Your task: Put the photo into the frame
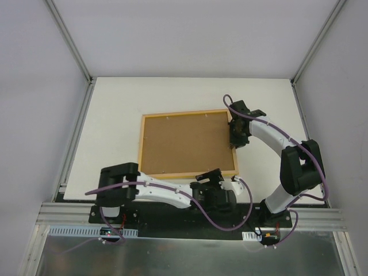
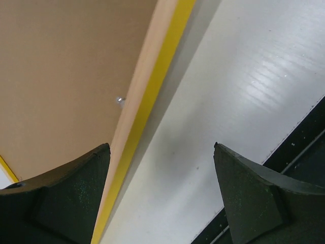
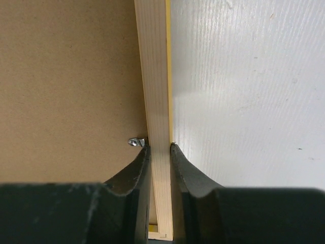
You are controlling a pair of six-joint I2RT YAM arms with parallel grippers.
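- At the frame's right rail: right claw narrow, its fingers pinching the pale wood from both sides, just beside a small metal tab.
- At the near rail: left claw wide, holding nothing. One finger sits over the wood edge, the other over bare table.
- Frame lies face down mid-table, with only a yellow lip showing along its outer edge.
- Brown board fills the opening and appears seated inside the rails.
- Photo: not visible in any view. Whether it lies under the board cannot be told.
- Step in hand, as judged: handling the frame with its back closed, either securing the board or preparing to turn the frame face up.
- Next move calls for a firm pinch on the rail and a second hold from the left claw before any lift, since a thin, wide frame would likely twist if raised from one side.
- Around: purple cables loop off both arms, and the left arm's could snag at the near rail.
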